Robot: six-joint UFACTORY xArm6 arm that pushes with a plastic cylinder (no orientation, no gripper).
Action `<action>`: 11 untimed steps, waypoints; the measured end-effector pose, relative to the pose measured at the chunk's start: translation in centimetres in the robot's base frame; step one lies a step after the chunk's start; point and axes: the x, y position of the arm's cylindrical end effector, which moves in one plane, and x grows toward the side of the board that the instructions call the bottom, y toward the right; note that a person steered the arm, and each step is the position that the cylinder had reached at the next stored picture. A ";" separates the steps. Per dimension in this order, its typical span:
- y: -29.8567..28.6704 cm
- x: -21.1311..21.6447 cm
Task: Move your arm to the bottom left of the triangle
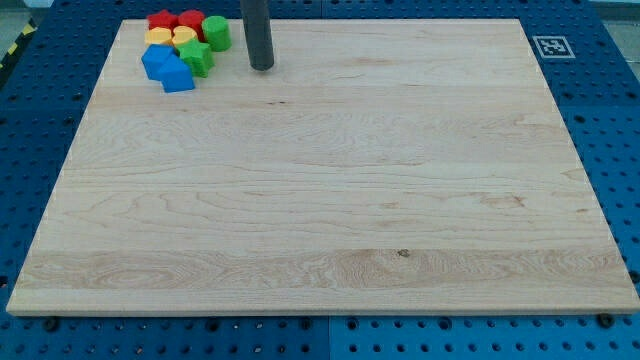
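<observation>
**Clerk:** Triangle block, location?

**Keeper:** It is somewhere in the cluster of small coloured blocks at the top left corner of the pale wooden board. At this size I cannot tell which piece is the triangle.

**Clerk:** Contents of the cluster?

**Keeper:** Two red blocks lie along the view's top. Two yellow blocks lie just below them. One green round block sits on the right edge, and a second green block is below it. Two blue blocks lie at the bottom left. All are packed close, and most are touching.

**Clerk:** Arm?

**Keeper:** One straight dark rod. My tip rests on the board to the view's right of the cluster. It is near the green pieces but clear of them.

**Clerk:** Claw, released or clenched?

**Keeper:** Cannot tell; only the rod shows.

**Clerk:** Surroundings?

**Keeper:** Blue perforated table under the board, and a black-and-white square marker at the top right.
</observation>
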 end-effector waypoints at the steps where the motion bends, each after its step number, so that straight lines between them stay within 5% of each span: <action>1: 0.1 0.0; 3: 6.0 6.1; 5: 6.5 7.4; 6: 7.0 12.2; 8: -7.6 20.1; 9: -16.2 20.2; 11: -19.0 20.2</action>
